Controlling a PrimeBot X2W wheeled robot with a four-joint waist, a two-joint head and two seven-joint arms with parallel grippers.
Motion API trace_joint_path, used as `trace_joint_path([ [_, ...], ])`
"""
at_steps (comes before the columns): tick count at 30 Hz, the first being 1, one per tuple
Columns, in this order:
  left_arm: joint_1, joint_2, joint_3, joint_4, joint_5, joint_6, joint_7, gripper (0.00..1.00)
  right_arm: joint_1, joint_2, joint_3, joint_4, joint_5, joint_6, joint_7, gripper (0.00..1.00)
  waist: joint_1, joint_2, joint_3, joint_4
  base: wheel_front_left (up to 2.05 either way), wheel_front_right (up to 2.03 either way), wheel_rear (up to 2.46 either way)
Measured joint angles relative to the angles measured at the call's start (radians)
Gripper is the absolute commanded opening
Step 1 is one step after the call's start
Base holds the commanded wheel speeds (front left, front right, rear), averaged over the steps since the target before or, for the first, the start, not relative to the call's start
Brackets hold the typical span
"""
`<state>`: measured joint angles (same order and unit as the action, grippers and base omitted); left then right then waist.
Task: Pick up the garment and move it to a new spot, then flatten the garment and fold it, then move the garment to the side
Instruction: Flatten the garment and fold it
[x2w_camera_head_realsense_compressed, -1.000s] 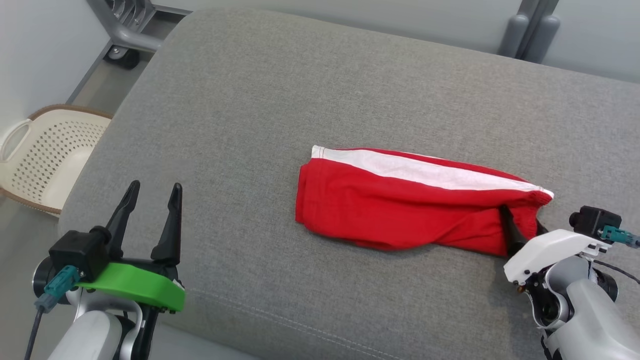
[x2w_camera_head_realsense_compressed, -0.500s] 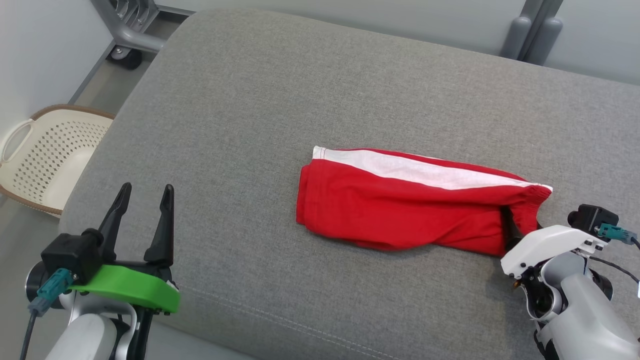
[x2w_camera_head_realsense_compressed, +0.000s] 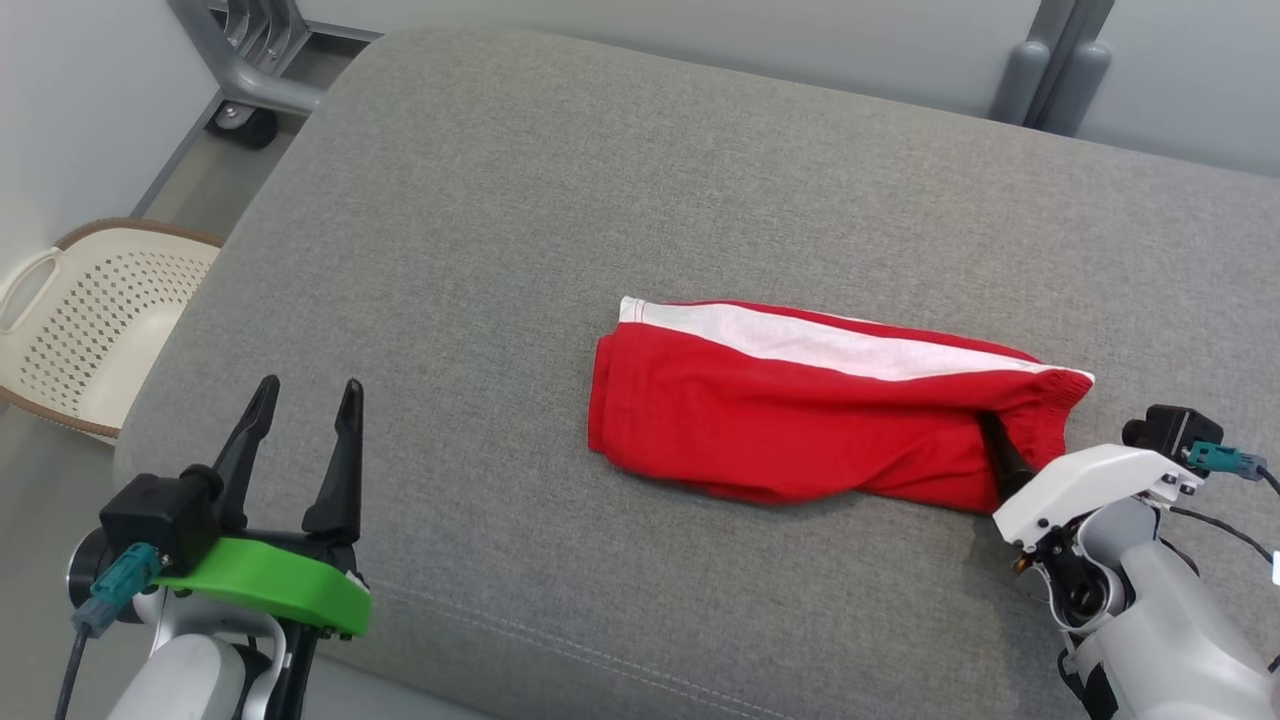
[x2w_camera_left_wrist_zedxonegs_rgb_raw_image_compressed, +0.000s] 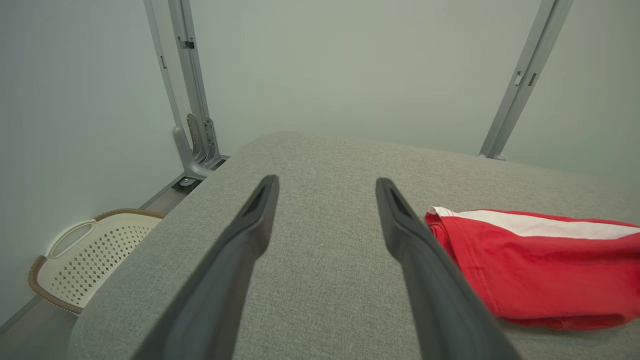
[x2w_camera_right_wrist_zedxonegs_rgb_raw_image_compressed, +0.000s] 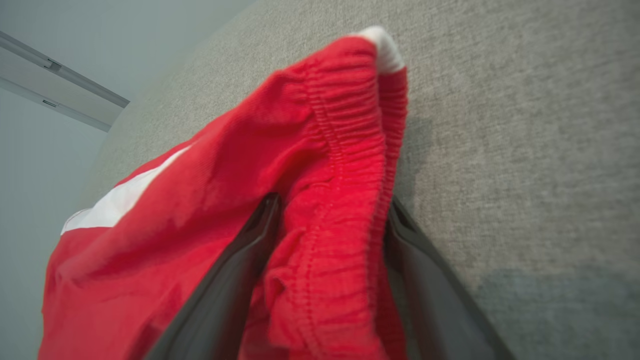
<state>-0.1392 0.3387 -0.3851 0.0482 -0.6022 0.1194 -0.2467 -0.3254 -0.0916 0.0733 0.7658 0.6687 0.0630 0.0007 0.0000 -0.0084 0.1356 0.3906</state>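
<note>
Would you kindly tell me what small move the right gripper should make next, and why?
Probably close the right gripper: its open fingers straddle the elastic waistband of the folded red shorts, so a pinch should secure that end for moving them aside.

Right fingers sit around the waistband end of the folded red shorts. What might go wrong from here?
1. The right gripper is open around only the bunched waistband. Closing there may catch a single layer, so the shorts could unfold when pulled.
2. The left gripper is open and well away from the shorts, so a one-ended pull may skew them across the cushion.
</note>
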Motion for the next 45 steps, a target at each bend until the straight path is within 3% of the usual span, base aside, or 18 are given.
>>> trace_joint_path([
  [1, 0.0, -0.002, -0.002, 0.0, 0.0, 0.0, 0.001, 1.0, -0.001, 0.0, 0.0, 0.004, 0.001, 0.002, 0.0, 0.78, -0.0001, 0.0, -0.002, 0.002, 0.0, 0.0, 0.0],
  [2, 0.0, -0.002, -0.002, 0.0, 0.0, 0.0, 0.001, 1.0, -0.003, 0.0, 0.002, 0.007, 0.001, 0.007, 0.0, 0.44, 0.0, 0.0, -0.004, 0.004, 0.0, 0.0, 0.0],
  [3, 0.0, -0.002, 0.0, -0.001, 0.0, 0.0, 0.005, 1.0, -0.005, 0.0, 0.004, 0.01, 0.001, 0.007, 0.0, 0.27, 0.0, 0.0, -0.005, 0.005, 0.0, 0.0, 0.0],
  [4, 0.0, -0.002, 0.0, -0.001, 0.0, 0.0, 0.007, 1.0, -0.007, 0.001, 0.006, 0.013, 0.001, 0.007, 0.0, 0.0, -0.0001, 0.0, -0.006, 0.006, 0.0, 0.0, 0.0],
  [16, 0.019, -0.001, 0.026, -0.002, 0.0, 0.0, 0.008, 1.0, -0.014, 0.013, 0.013, 0.026, 0.0, 0.031, -0.036, 0.0, 0.0, 0.0, -0.017, -0.01, 0.0, 0.0, 0.0],
  [30, 0.058, -0.003, 0.031, -0.018, 0.0, 0.004, 0.008, 1.0, -0.012, -0.131, -0.029, -0.019, -0.007, 0.041, -0.079, 0.0, 0.0, 0.0, -0.035, -0.095, 0.0, 0.0, 0.0],
  [37, 0.06, -0.009, 0.016, -0.019, 0.0, 0.004, 0.017, 1.0, -0.004, -0.109, 0.006, -0.072, -0.001, 0.05, -0.052, 0.0, 0.0, 0.0, -0.05, -0.125, 0.0, 0.0, 0.0],
  [45, 0.06, -0.016, -0.005, -0.016, 0.007, 0.004, 0.03, 1.0, -0.002, -0.06, 0.095, -0.154, -0.002, 0.051, 0.015, 0.0, 0.0, 0.0, -0.062, -0.112, 0.0, 0.0, 0.0],
])
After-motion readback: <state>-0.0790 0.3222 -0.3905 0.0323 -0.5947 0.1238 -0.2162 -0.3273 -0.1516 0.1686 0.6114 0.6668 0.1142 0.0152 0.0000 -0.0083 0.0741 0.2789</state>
